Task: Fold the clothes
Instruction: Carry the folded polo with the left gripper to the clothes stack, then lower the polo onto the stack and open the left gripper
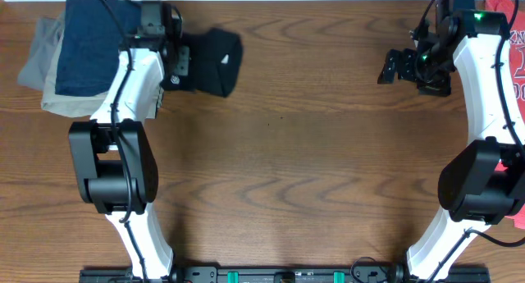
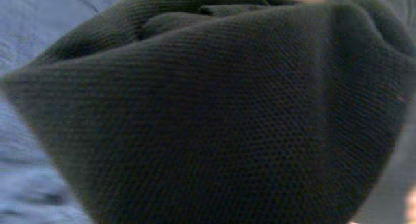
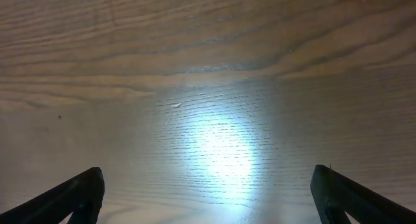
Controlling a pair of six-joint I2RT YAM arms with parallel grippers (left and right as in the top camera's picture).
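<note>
The wood-grain desk (image 1: pixel 312 152) lies mostly bare, with the stack of folded garments (image 1: pixel 70 57) at one far corner, navy on top of tan and grey. The black shirt (image 1: pixel 212 63) hangs in the air just beside that stack as a small compact bundle. A small white mark shows on its top.

My left tool (image 1: pixel 179 60) sits between the stack and the shirt, closed down almost fully. I judge it has the shirt's near edge pinched, since the left wrist view shows mostly black knit. My right tool (image 1: pixel 387 70) hangs well apart from the stack, across the desk, its jaws spread wide over bare wood and holding nothing.

The folding looks nearly done, so I take this step to be moving the bundle to the stack. The next move calls for a level carry and a gentle release so the folds hold.

My left fingers are hidden behind the cloth, so the grip itself cannot be seen. The red t-shirt (image 1: pixel 513 37), at the desk's end opposite the stack, is cut off by the frame.
</note>
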